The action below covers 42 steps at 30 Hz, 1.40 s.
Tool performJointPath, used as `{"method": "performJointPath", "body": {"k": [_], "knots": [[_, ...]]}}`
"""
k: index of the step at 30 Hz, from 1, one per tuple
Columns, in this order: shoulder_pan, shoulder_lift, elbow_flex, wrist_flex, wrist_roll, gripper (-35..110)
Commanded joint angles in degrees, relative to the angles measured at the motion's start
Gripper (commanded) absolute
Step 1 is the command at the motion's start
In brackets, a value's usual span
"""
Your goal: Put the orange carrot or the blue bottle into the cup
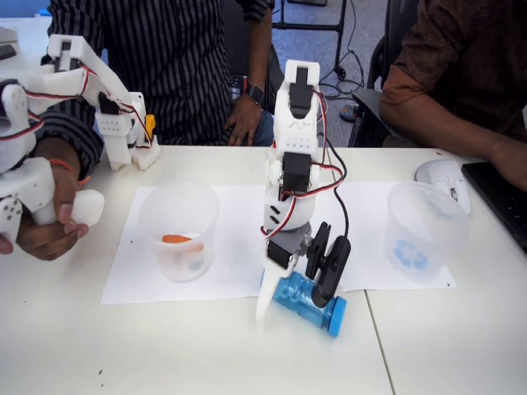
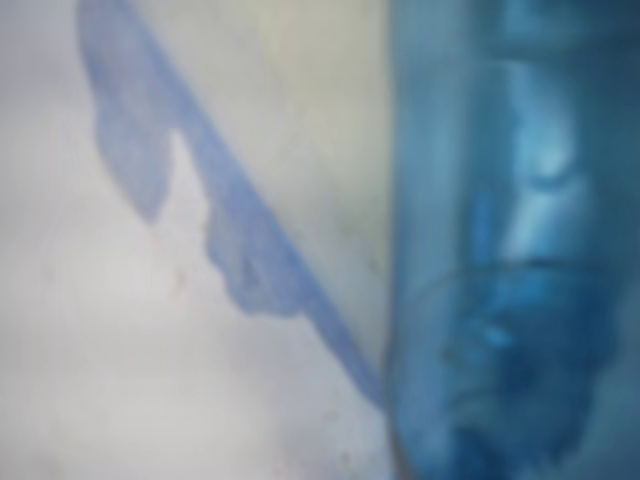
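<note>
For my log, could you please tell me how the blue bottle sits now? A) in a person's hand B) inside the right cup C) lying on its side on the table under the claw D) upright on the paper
C: the blue bottle lies on its side on the table, with the claw around it.

In the fixed view we see our white arm (image 1: 293, 156) standing at the middle of the scene, its upper links rising far back and the wrist folded steeply down toward the near side. Our tool (image 1: 298, 288) points downward, low against the worktop (image 1: 206, 346). Its black wrist camera sits right, the white finger left, and the fingers are spread apart around the blue bottle (image 1: 309, 301).
</note>
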Motion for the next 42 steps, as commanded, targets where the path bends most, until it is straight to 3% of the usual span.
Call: {"method": "performJointPath", "body": {"k": [1,11,42], "knots": [[0.0,4.8,-4.8,0.1,0.7,56],[0.4,4.9,-5.4,-0.1,0.2,35],[0.0,4.9,-7.7,0.9,0.3,26]]}}
